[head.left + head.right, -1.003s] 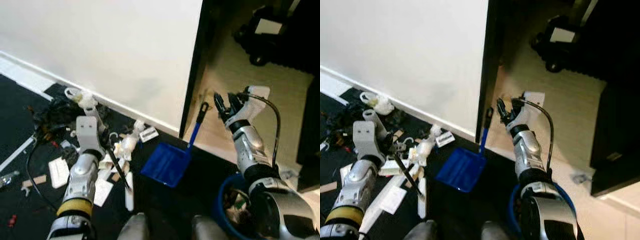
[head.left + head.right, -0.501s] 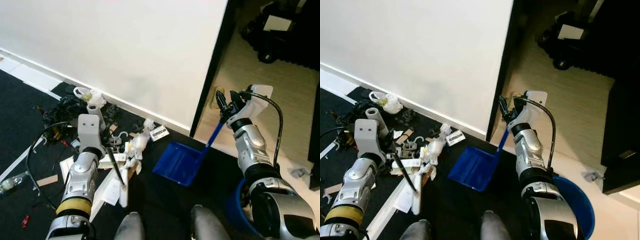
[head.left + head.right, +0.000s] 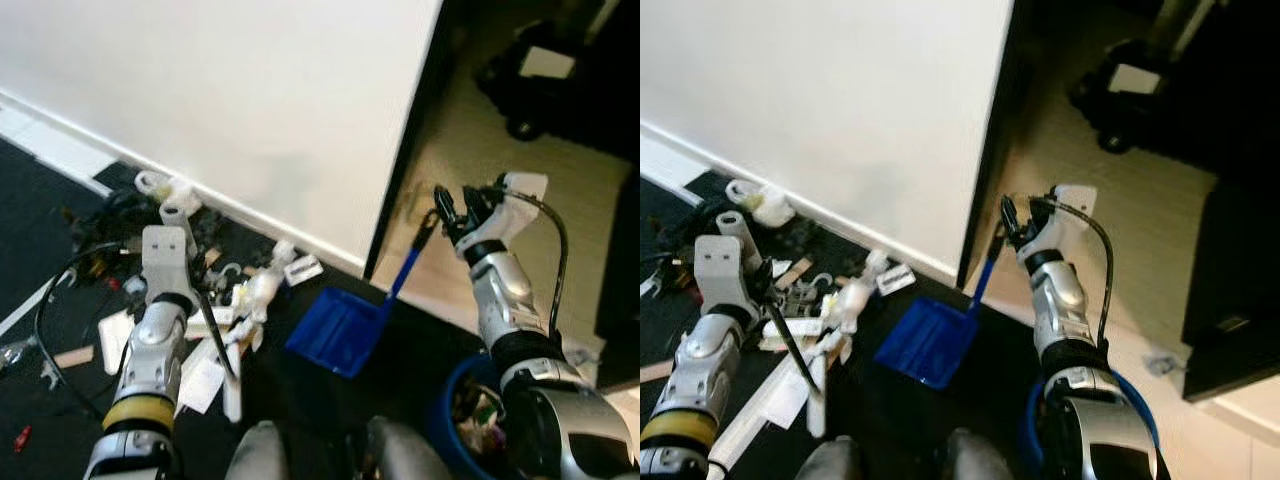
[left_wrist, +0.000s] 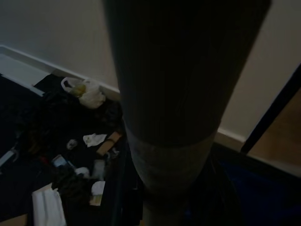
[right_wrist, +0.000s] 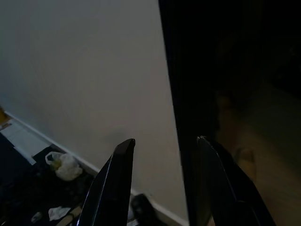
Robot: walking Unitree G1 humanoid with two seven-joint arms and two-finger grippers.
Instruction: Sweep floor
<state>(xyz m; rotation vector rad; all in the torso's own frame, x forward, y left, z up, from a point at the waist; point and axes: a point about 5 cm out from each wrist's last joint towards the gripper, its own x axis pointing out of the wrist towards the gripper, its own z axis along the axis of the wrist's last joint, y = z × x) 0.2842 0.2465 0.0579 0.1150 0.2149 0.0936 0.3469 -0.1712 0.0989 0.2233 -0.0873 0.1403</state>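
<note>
Down by my feet on my right sits a blue bin with scraps in it. Ahead of it, the blue dustpan lies flat on the dark floor, its long handle slanting up to my right gripper. My fingers there stand apart in the wrist view, yet the handle's black tip seems to sit at them; whether I am truly clamping it I cannot tell.

On my other side, my left gripper is closed on a thin dark brush stick that slopes down to a white head resting on the floor just beside the litter.

The litter heap of white scraps, paper and bits lies mostly to the left of and beyond the brush head, spreading back towards a knotted plastic bag near the skirting. Beyond stands the white wall, with a dark door edge and pale wooden flooring past it.
</note>
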